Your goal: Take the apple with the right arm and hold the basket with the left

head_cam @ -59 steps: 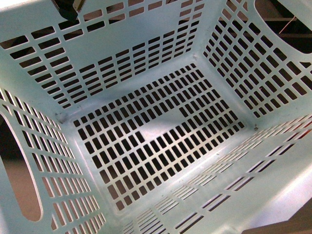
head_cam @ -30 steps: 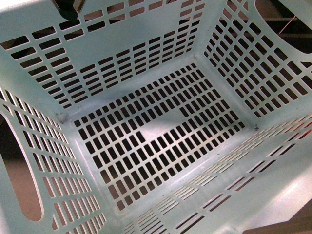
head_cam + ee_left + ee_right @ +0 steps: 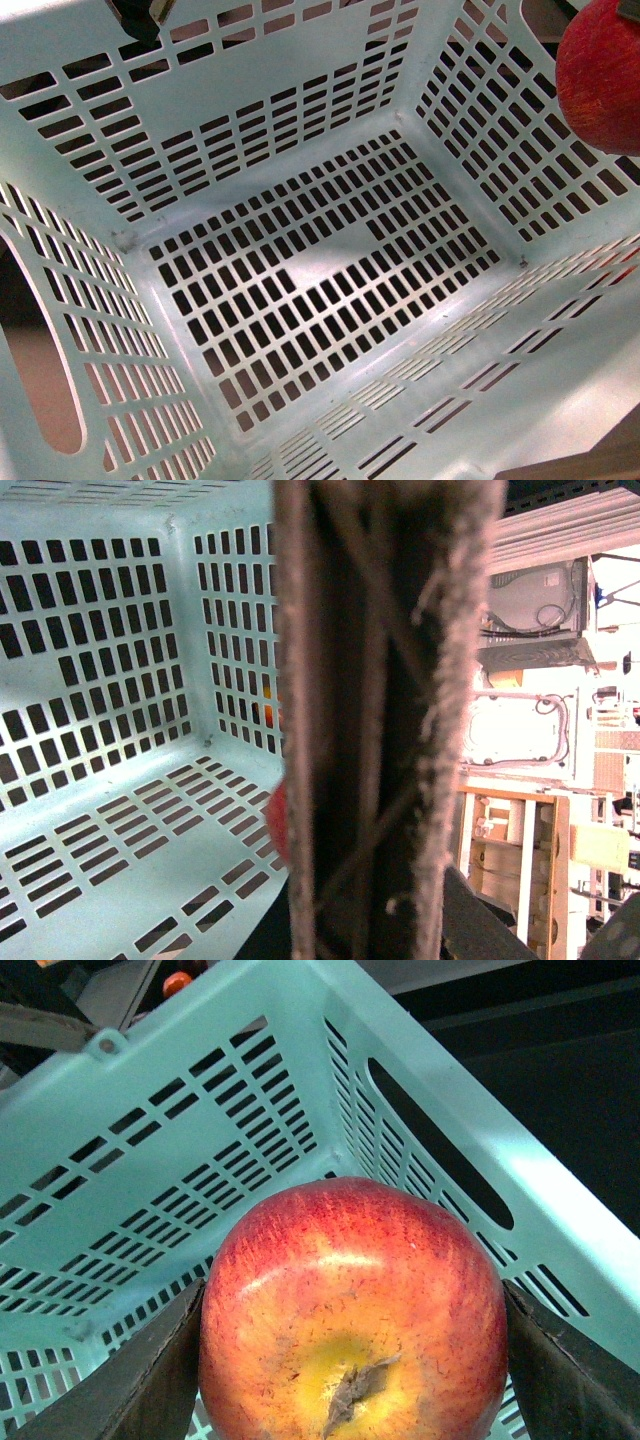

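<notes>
The basket [image 3: 300,50] is light aqua plastic, smooth with a soft sheen. Its near right wall catches a bright glare, and the slot edges look cleanly moulded. The apple [image 3: 350,1310] has glossy, waxy skin with a pale highlight. Fine dark speckles run over the red, and a duller yellowish patch surrounds a dry brown stem. The right gripper fingers [image 3: 150,1380] on either side of it are dark and matt. The left gripper finger [image 3: 450,680] is brownish-grey, rough and matt, with fuzzy, frayed edges. Beyond it a frame [image 3: 530,860] looks like bare pale wood.
</notes>
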